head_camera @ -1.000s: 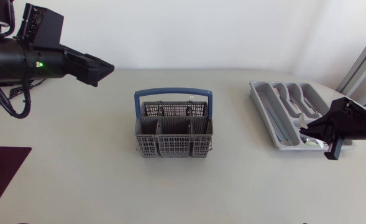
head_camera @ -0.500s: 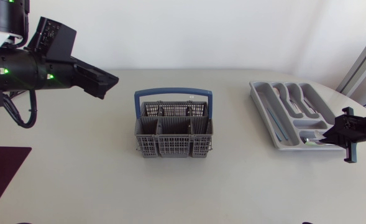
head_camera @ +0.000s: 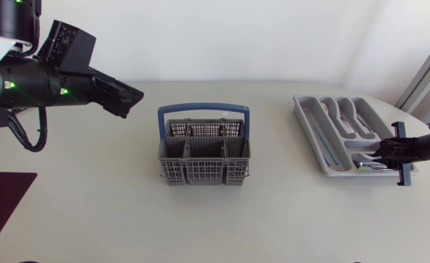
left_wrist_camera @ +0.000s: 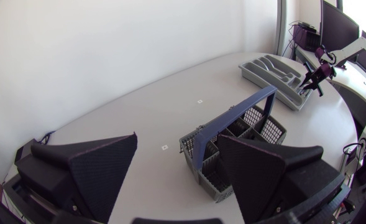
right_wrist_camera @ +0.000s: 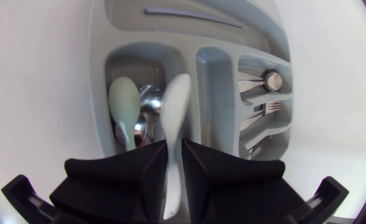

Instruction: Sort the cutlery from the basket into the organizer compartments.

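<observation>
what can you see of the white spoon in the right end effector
The white spoon looks like smooth plastic, one piece: an oval bowl narrowing into a slim handle. The right end effector is shut on the handle, bowl pointing straight ahead. The bowl is above the compartment of the grey organizer that holds a pale green spoon and metal spoons, near its divider. Whether it rests on them cannot be told.
</observation>
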{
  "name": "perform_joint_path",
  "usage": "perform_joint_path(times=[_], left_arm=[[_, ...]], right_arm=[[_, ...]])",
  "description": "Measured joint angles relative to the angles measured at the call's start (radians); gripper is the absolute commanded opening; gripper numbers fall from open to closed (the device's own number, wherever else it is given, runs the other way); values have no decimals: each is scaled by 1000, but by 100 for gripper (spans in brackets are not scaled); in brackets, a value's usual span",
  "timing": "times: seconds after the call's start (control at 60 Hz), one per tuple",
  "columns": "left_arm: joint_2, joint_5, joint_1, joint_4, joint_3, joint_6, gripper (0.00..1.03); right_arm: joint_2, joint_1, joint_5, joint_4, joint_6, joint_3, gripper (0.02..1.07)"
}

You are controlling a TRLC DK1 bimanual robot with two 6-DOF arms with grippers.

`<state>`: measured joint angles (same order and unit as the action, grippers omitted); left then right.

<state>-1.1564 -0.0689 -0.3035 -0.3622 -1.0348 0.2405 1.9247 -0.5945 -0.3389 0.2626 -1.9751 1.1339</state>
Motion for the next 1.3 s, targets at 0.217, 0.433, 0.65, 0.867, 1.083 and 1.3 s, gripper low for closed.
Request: perform_joint_path(times=[0.217, 0.433, 0.65, 0.867, 1.083, 1.3], left_arm=[[8, 0, 7, -1, 14, 1, 89], [19, 0, 24, -4, 43, 23, 90], [37, -12, 44, -7, 61, 43, 90], [30, -42, 58, 1, 108, 53, 90], [-57, -87, 94, 21, 152, 87, 89], [-193, -116, 99, 23, 153, 123, 89]], right_arm=[[-29, 5, -1, -91, 14, -96, 49], [-234, 5, -68, -88, 84, -150, 58], [-405, 6, -138, 7, 171, -190, 60], [-625, 209, -162, 94, 385, -306, 60], [-706, 526, -128, 80, 679, -372, 60], [-651, 748, -55, -34, 912, -377, 60]])
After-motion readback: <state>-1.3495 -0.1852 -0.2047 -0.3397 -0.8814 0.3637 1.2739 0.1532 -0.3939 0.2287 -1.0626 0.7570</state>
